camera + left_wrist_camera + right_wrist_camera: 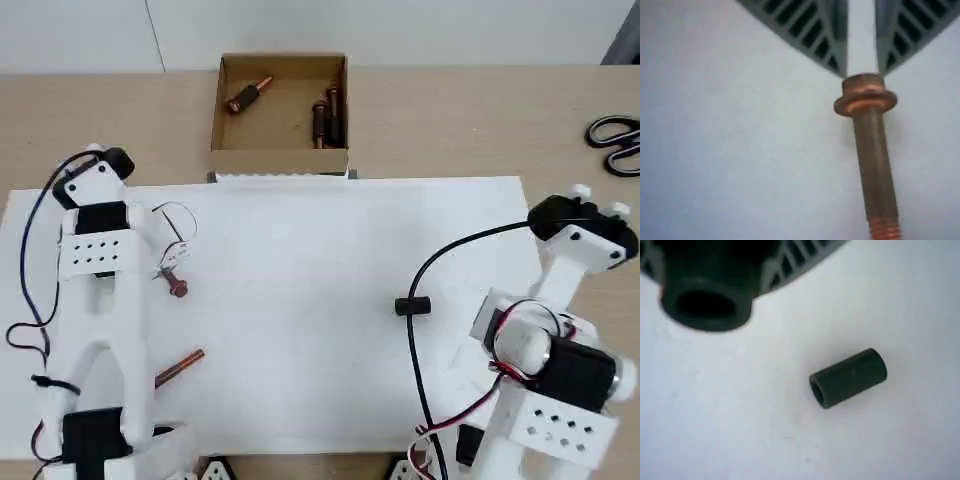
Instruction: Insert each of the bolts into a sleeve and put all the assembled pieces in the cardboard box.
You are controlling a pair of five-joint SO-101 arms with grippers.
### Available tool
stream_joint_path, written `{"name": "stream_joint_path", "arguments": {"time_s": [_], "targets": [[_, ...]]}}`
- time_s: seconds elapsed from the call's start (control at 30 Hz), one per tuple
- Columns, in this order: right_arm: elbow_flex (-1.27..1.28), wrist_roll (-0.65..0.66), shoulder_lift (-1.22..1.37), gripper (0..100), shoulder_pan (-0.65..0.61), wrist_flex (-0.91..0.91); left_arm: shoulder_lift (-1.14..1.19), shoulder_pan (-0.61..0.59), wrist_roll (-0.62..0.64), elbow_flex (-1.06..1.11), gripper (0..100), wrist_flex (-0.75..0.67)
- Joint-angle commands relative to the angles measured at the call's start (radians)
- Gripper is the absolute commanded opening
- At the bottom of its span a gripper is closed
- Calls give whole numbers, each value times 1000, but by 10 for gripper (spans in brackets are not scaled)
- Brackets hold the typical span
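Observation:
My left gripper (pixel 862 75) is shut on the head of a copper bolt (pixel 871 150), whose shaft points away from the fingers over the white mat; from above this bolt (pixel 178 287) hangs at the mat's left side. A second bolt (pixel 180 367) lies loose nearer the front. My right gripper (pixel 715 270) is shut on a black sleeve (pixel 705 305), open end showing. Another sleeve (pixel 847 377) lies on the mat (pixel 412 306), left of the right arm. The cardboard box (pixel 282 155) at the back holds several assembled pieces (pixel 248 96).
The white mat (pixel 300 330) covers the table's middle. The right arm's black cable (pixel 430 265) arches over the mat beside the loose sleeve. Scissors (pixel 615 140) lie at the far right edge.

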Motion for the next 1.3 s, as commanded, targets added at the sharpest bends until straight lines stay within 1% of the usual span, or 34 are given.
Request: {"name": "stream_joint_path", "arguments": {"time_s": [0.0, 0.2, 0.37, 0.5, 0.7, 0.77, 0.9, 0.93, 1.03, 1.1, 1.17, 1.27], "targets": [[-3, 2, -13, 2, 10, -12, -5, -2, 5, -38, 153, -17], [-3, 2, -13, 2, 10, -12, 8, -26, 5, -35, 155, -26], [17, 2, -13, 2, 10, -19, 126, -26, 6, -42, 155, -46], [57, 0, -13, 2, 10, -39, 213, -29, 32, -58, 155, -87], [58, 0, -13, 2, 10, -39, 292, -38, 32, -56, 154, -157], [58, 0, -13, 2, 10, -39, 308, -37, 34, -56, 133, -172], [60, 0, -13, 2, 10, -41, 344, -37, 34, -56, 0, -196], [60, 0, -13, 2, 10, -41, 347, -34, 34, -56, 14, -193], [60, 0, -13, 2, 8, -41, 348, -31, 35, -56, 6, -192], [60, 0, -13, 2, 7, -41, 344, -35, 71, -62, 6, -192], [60, 0, -13, 2, 7, -41, 319, -38, 138, -85, 6, -172], [61, 0, -13, 2, 7, -41, 276, -29, 322, -159, 7, -106]]}}
